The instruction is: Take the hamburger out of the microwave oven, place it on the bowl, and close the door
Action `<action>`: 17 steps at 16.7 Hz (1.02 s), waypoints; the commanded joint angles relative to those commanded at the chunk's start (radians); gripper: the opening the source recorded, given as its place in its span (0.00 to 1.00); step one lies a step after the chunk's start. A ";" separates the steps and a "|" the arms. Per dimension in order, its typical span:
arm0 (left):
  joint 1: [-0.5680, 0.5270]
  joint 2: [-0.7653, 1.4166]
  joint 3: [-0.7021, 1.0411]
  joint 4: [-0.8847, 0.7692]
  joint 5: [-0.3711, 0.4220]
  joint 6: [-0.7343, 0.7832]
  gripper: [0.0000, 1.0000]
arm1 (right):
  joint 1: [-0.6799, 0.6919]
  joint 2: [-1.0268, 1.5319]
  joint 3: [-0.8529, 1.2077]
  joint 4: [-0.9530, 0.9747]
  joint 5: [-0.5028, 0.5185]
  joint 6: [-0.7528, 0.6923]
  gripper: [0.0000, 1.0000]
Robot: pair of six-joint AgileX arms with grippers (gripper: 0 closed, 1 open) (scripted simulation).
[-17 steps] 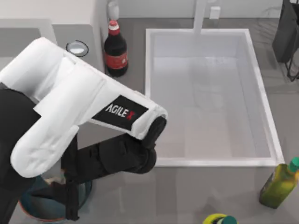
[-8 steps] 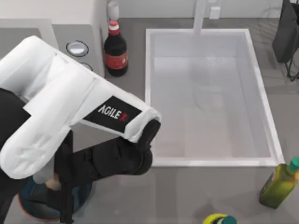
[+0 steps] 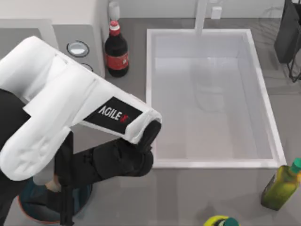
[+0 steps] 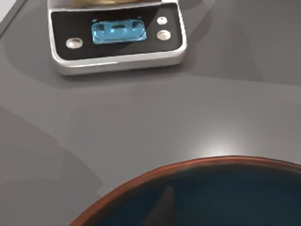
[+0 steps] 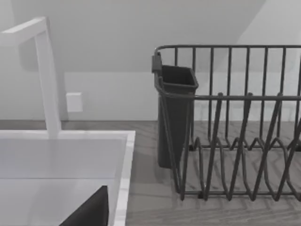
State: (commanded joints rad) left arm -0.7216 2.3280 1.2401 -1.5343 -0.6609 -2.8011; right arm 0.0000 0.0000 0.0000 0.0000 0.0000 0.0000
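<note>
Grey desk [image 3: 207,193] before me. White sink basin [image 3: 211,99] set into it, white faucet [image 5: 44,75] at its back edge. Plain pale wall [image 5: 122,42] behind. Dark wire dish rack [image 5: 235,122] right of basin.

A rendered kitchen. A large white sink [image 3: 211,99] is set into a grey bench [image 3: 188,193], with a white tap [image 5: 44,70] rising at its back against a pale wall. Left of the sink stands a white microwave [image 3: 77,35] with round dials, and a dark cola bottle [image 3: 116,49] just beside it. A dark wire dish rack [image 5: 235,122] with a cutlery cup [image 5: 176,113] sits to the sink's right. An oil bottle [image 3: 281,184] stands near the front edge, a teal bowl [image 4: 211,193] lies on the bench, and a small digital kitchen scale [image 4: 117,35] sits near it.
</note>
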 joint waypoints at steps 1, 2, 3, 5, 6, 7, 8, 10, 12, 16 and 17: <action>0.000 0.000 0.000 0.000 0.000 0.000 0.83 | 0.000 0.000 0.000 0.000 0.000 0.000 1.00; 0.000 0.000 0.000 0.000 0.000 0.000 0.90 | 0.000 0.000 0.000 0.000 0.000 0.000 1.00; 0.000 0.000 0.000 0.000 0.000 0.000 0.98 | 0.000 0.000 0.000 0.000 0.000 0.000 1.00; 0.000 0.000 0.000 0.000 0.000 0.000 1.00 | 0.000 0.000 0.000 0.000 0.000 0.000 1.00; 0.000 0.000 0.000 0.000 0.000 0.000 1.00 | 0.000 0.000 0.000 0.000 0.000 0.000 1.00; 0.000 0.000 0.000 0.000 0.000 0.000 1.00 | 0.000 0.000 0.000 0.000 0.000 0.000 1.00; 0.000 0.000 0.000 0.000 0.000 0.000 1.00 | 0.000 0.000 0.000 0.000 0.000 0.000 1.00; 0.000 0.000 0.000 0.000 0.000 0.000 1.00 | 0.000 0.000 0.000 0.000 0.000 0.000 1.00; -0.027 -0.051 0.024 -0.026 0.009 -0.004 1.00 | 0.000 0.000 0.000 0.000 0.000 0.000 1.00; -0.010 -0.104 0.008 0.010 0.021 0.057 1.00 | 0.000 0.000 0.000 0.000 0.000 0.000 1.00; 0.002 -0.141 -0.003 0.033 0.029 0.097 1.00 | 0.000 0.000 0.000 0.000 0.000 0.000 1.00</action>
State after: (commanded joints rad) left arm -0.7194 2.1871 1.2370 -1.5011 -0.6319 -2.7036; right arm 0.0000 0.0000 0.0000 0.0000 0.0000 0.0000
